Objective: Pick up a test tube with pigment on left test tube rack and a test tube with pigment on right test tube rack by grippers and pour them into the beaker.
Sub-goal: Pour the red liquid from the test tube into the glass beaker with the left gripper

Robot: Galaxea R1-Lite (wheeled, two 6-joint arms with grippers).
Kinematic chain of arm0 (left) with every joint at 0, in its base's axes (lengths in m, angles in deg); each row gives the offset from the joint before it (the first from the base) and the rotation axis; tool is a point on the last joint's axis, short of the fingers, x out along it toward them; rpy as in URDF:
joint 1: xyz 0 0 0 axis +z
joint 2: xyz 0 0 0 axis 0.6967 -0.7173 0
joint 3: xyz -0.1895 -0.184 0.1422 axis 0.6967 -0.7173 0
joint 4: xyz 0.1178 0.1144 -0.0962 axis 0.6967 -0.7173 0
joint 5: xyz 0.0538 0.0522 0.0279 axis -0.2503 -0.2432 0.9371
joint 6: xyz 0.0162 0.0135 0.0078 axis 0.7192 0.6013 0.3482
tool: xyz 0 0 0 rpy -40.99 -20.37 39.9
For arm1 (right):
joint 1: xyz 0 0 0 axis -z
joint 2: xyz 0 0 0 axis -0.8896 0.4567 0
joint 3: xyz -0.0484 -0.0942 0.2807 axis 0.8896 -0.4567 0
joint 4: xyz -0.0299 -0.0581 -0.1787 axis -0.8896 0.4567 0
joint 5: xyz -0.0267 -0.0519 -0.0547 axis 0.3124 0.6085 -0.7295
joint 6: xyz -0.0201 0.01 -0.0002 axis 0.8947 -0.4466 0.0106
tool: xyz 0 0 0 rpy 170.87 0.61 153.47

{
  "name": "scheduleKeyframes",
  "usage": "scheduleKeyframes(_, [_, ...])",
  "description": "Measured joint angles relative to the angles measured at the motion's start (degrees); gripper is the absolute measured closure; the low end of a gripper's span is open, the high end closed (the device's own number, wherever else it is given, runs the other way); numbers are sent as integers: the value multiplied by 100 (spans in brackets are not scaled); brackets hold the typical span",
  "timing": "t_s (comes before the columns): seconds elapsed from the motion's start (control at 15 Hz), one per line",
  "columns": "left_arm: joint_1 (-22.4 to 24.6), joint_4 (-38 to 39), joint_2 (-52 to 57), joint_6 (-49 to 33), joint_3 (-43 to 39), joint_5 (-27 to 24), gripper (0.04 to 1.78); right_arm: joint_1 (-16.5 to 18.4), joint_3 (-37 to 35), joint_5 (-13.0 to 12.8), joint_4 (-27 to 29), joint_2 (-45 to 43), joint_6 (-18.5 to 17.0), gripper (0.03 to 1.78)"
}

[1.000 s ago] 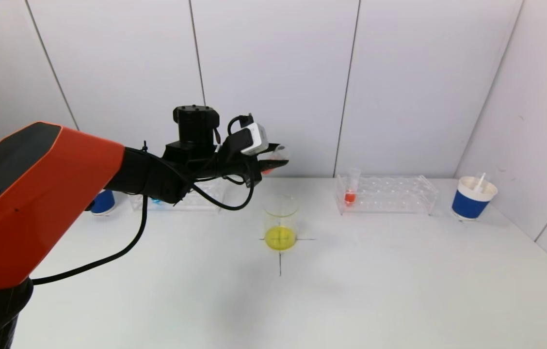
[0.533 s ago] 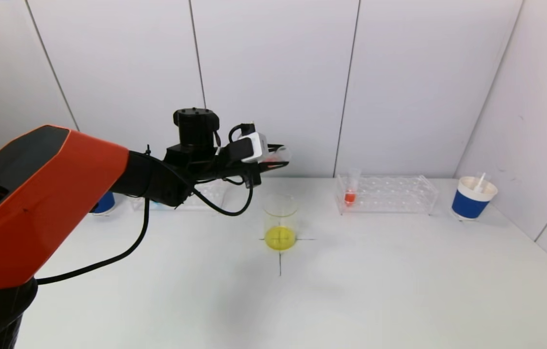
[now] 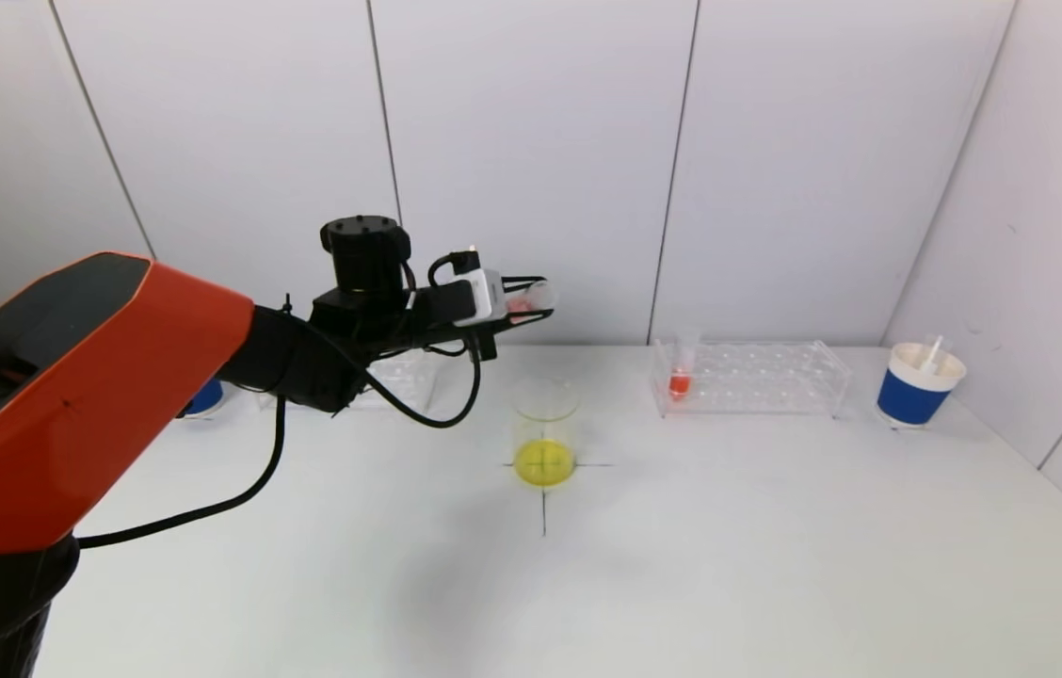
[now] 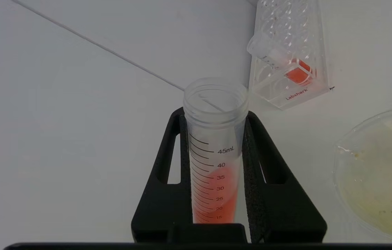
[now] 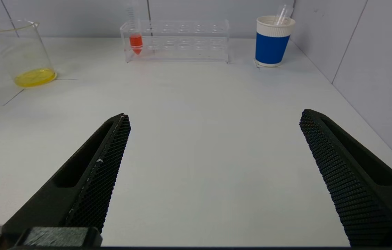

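Observation:
My left gripper (image 3: 531,301) is shut on a test tube (image 4: 215,156) holding orange-red pigment. The tube (image 3: 528,301) lies nearly level in the air, its open mouth pointing right. The glass beaker (image 3: 544,433) stands below on a cross mark with yellow liquid at its bottom. In the left wrist view the beaker (image 4: 376,173) lies off to one side of the tube's mouth. The right rack (image 3: 757,377) holds one orange tube (image 3: 681,367) at its left end. The left rack (image 3: 404,375) is mostly hidden behind my arm. My right gripper (image 5: 215,116) stands open low over bare table.
A blue paper cup (image 3: 917,386) with a dropper in it stands at the far right. Another blue cup (image 3: 201,394) sits at the far left behind my arm. White wall panels close the back and the right side.
My left wrist has rolled. The held tube has tipped a little nearer to level.

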Motion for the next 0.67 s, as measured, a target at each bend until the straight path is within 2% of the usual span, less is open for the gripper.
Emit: scheduleKeyframes(0.67, [133,79,-2,1123,-188,-280,138,0,0,0,0,0,2,4])
